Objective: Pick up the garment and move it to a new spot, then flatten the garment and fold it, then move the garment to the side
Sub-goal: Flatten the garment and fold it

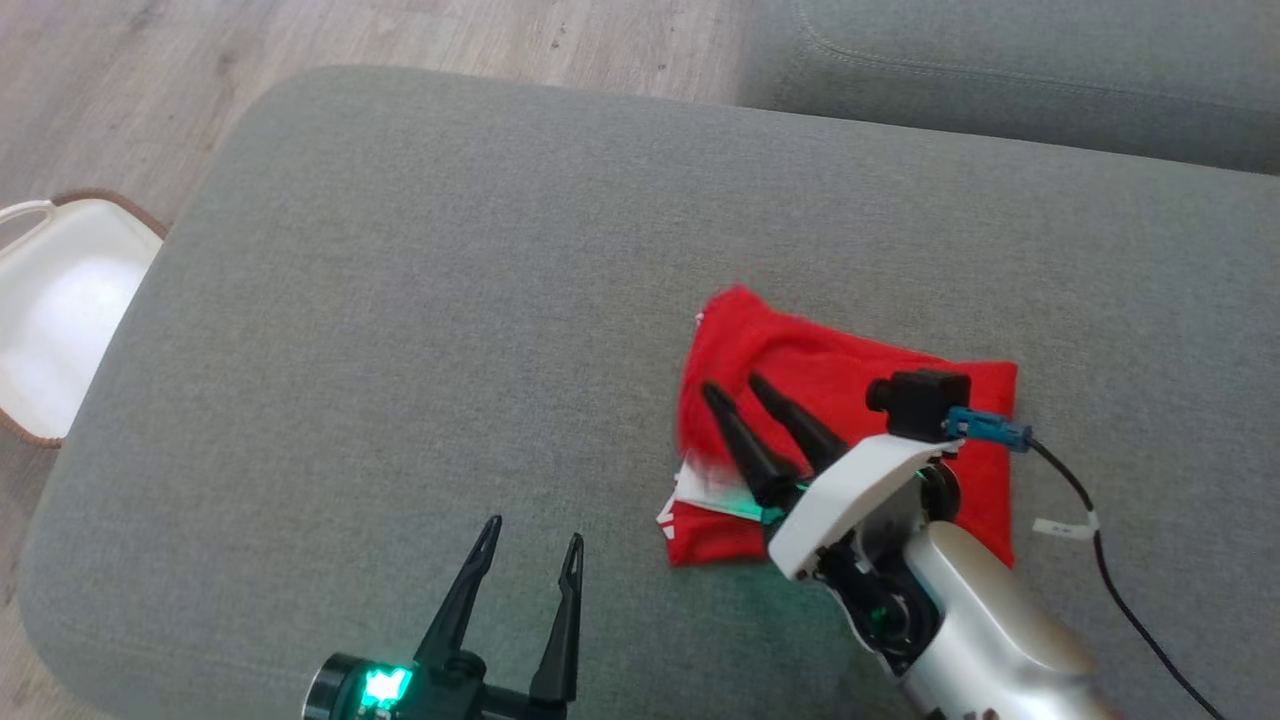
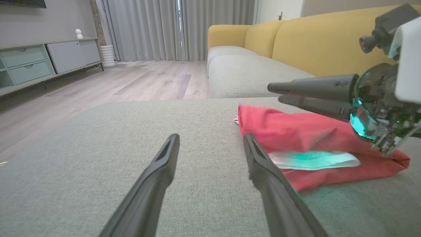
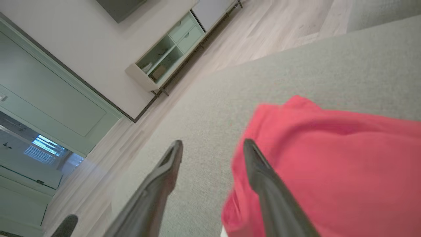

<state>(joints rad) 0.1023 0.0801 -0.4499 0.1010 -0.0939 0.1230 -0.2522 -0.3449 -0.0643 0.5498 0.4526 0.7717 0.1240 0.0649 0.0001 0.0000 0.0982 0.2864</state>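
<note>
Right gripper [image 1: 735, 385] parted, over folded red garment [image 1: 850, 360]

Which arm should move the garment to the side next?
Probably right. The right gripper hangs open directly over the red garment; the left gripper is open too, but apart from it over bare cushion.

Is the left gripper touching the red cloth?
Apart. In the head view, a strip of bare grey cushion lies between the left gripper and the red cloth.
</note>
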